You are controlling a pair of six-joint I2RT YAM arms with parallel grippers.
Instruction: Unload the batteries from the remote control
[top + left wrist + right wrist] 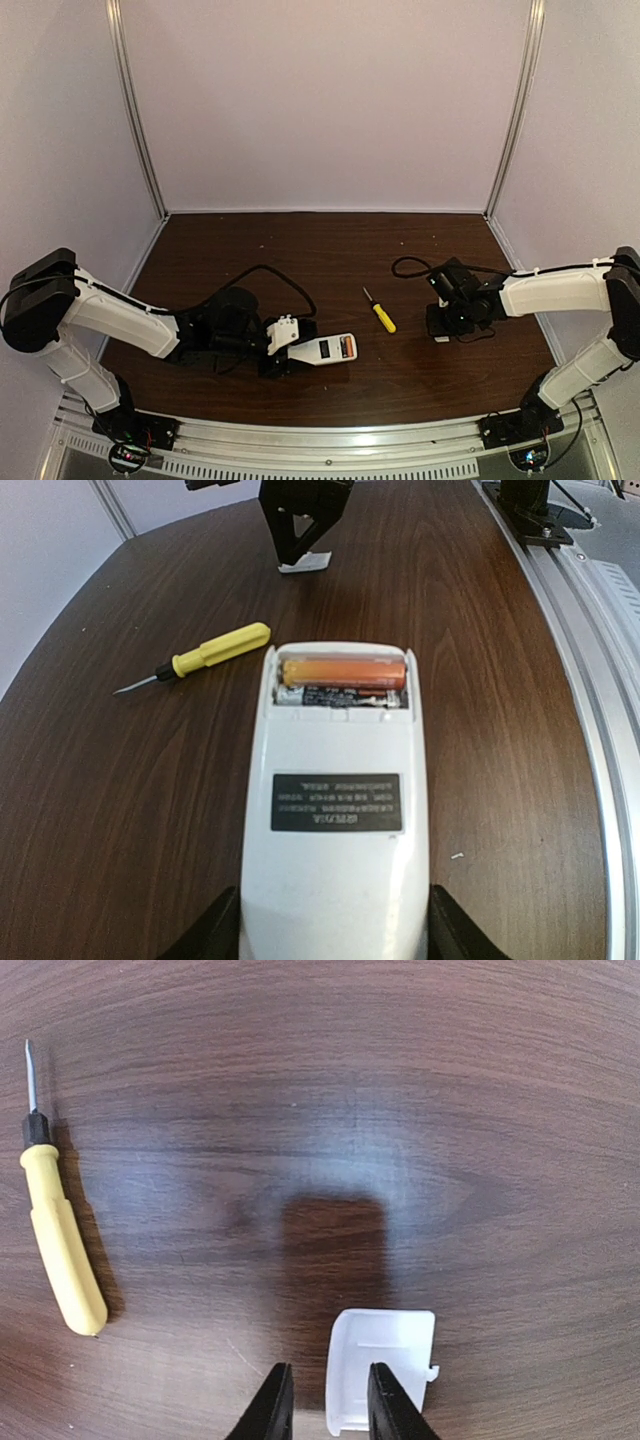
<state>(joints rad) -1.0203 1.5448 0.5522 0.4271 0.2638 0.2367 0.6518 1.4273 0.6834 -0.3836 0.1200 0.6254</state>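
With my left gripper [335, 942] clamped on the light, rigid, slick remote control [335, 810], the small exposed battery [343, 671] looked best pried endwise, while my right gripper [322, 1400] hung narrowly parted, empty.

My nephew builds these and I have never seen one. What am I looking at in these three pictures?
Two robot arms stand on a brown table, each ending in a two-finger gripper. One picture comes from a camera above and behind them; the other two come from cameras on the wrists.

The left gripper clamps one end of a white remote control. Its battery bay is open, with an orange battery still inside.

The right gripper is low over the table by a small white cover piece, which lies flat; its fingers stand slightly apart and hold nothing.

A yellow-handled screwdriver lies between the arms.
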